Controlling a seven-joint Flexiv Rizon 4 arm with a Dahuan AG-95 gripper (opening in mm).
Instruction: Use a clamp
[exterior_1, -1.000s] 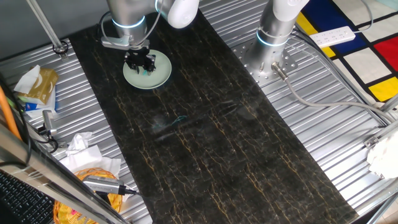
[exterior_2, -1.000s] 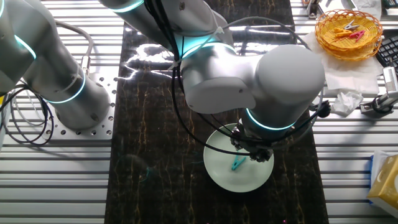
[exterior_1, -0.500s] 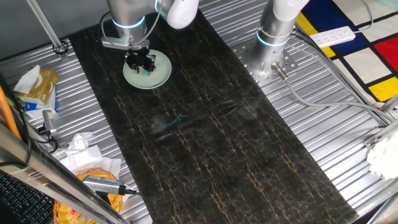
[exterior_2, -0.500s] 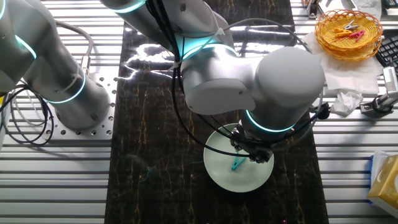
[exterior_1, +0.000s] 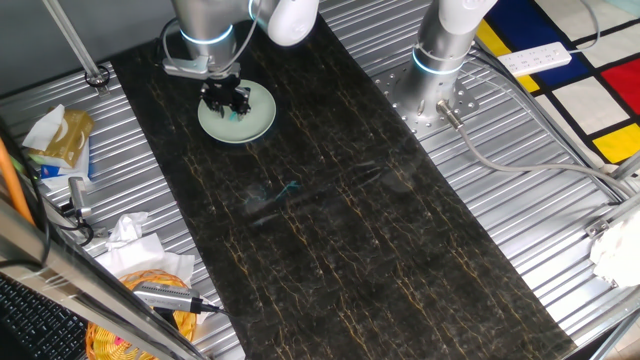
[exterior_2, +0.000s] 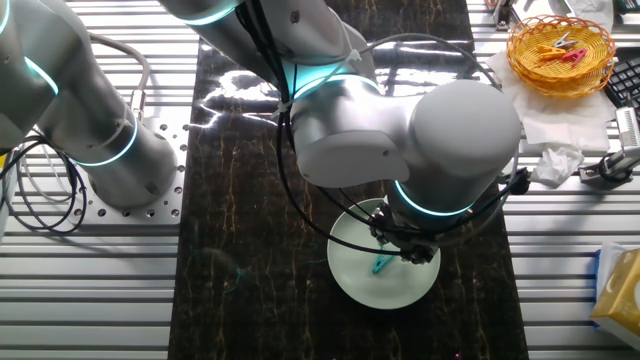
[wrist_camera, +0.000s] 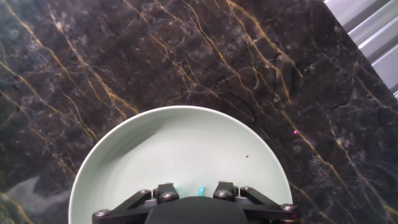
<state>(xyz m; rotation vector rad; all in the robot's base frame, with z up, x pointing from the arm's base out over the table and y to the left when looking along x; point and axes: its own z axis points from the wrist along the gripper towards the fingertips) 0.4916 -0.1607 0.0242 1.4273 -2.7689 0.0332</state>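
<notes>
The clamp (exterior_2: 383, 264) is a tiny teal clip lying on the round pale green plate (exterior_2: 362, 283). My black gripper (exterior_2: 402, 247) is low over the plate, right at the clamp's upper end. In the one fixed view the gripper (exterior_1: 226, 101) stands over the plate (exterior_1: 258, 122) with its fingers spread, and a teal speck of the clamp (exterior_1: 237, 115) shows beside it. In the hand view only a teal sliver of the clamp (wrist_camera: 201, 190) shows between the spread finger links above the plate (wrist_camera: 174, 149). The fingertips are hidden.
The plate sits on a dark marble-patterned mat (exterior_1: 330, 230). A second robot base (exterior_1: 440, 60) stands at the back right. An orange basket with clips (exterior_2: 560, 50) and tissues (exterior_2: 556, 160) lie beside the mat. Metal slats surround the mat.
The arm has shifted very slightly over the plate. The clamp lies in the same spot.
</notes>
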